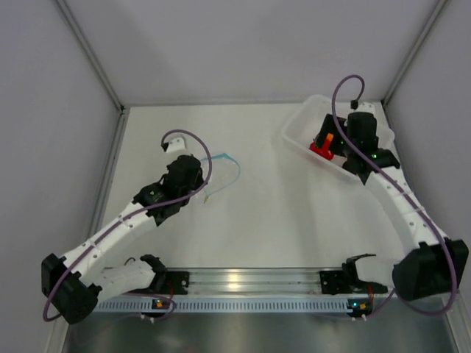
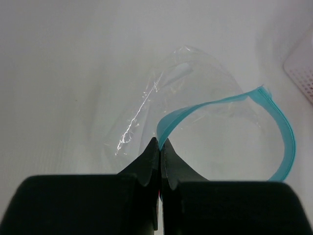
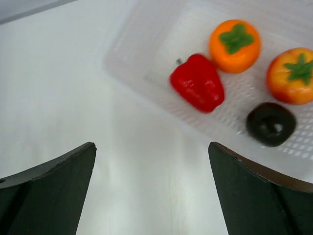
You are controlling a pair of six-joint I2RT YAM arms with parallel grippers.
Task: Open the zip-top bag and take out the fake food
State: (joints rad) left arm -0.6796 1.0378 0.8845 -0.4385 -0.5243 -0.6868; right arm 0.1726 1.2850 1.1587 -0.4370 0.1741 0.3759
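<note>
The clear zip-top bag (image 2: 195, 93) hangs open and empty from my left gripper, its light-blue zip strip (image 2: 281, 127) curling in a loop; it also shows in the top view (image 1: 223, 170). My left gripper (image 2: 160, 143) is shut on one end of the zip strip. The fake food lies in the white tray (image 3: 146, 44): a red pepper (image 3: 198, 82), two orange fruits (image 3: 234, 45) (image 3: 292, 76) and a dark round piece (image 3: 270, 123). My right gripper (image 3: 151, 147) is open and empty, above the table just beside the tray.
The white tray (image 1: 298, 132) sits at the back right of the table near the right wall; its edge shows in the left wrist view (image 2: 303, 63). Grey walls enclose the table on three sides. A metal rail (image 1: 243, 283) runs along the near edge.
</note>
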